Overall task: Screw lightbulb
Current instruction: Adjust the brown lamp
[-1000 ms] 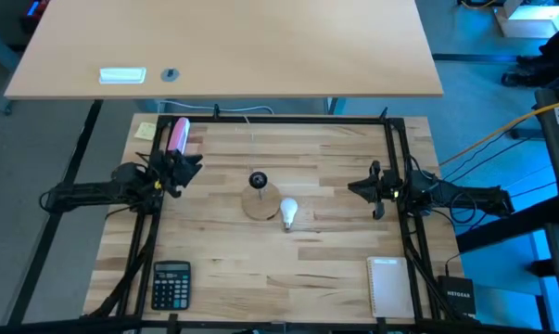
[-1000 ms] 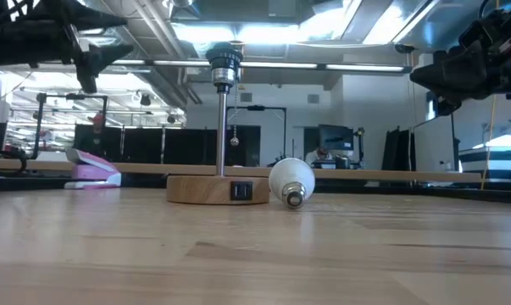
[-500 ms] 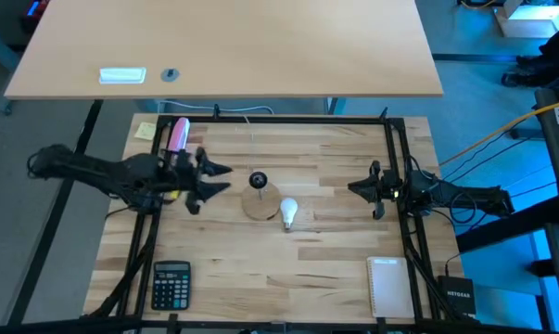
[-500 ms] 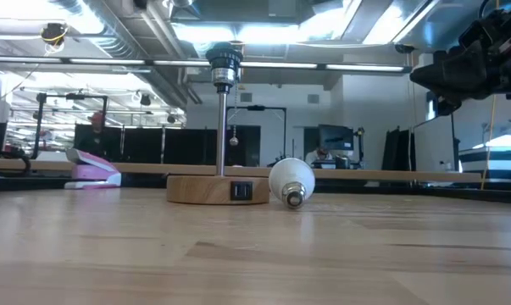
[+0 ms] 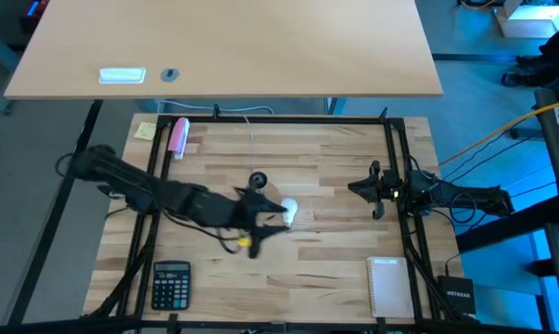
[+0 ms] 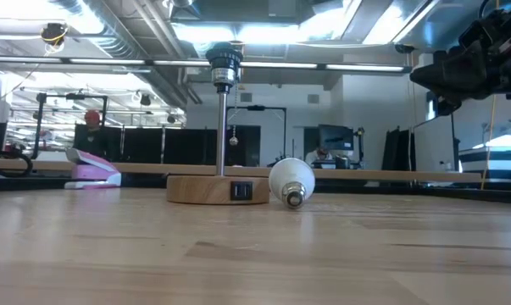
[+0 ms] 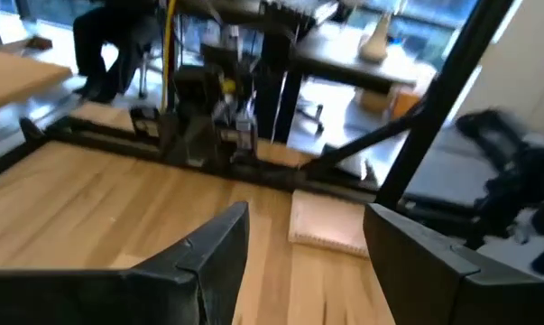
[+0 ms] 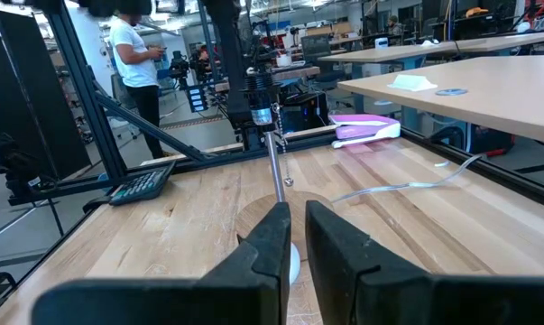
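The white lightbulb (image 5: 289,212) lies on its side on the table, its screw base toward the near edge (image 6: 291,181). It rests beside the round wooden lamp base (image 5: 255,202). From that base a thin pole rises to the socket (image 6: 224,63). My left gripper (image 5: 275,220) hangs open in the air just left of the bulb, above the table; the low view does not show it. In the left wrist view my left gripper (image 7: 306,246) has nothing between its fingers. My right gripper (image 5: 364,189) waits shut at the table's right side.
A calculator (image 5: 171,283) lies at the near left, a notepad (image 5: 387,286) at the near right, and a pink stapler (image 5: 178,134) with a yellow note (image 5: 146,131) at the far left. Black frame rails (image 5: 398,158) border the table. A person (image 8: 132,54) stands in the room beyond.
My left gripper has swung from the table's left edge toward the middle and the near side, rising out of the low view. It now hangs beside the lightbulb. The bulb and lamp base have not moved.
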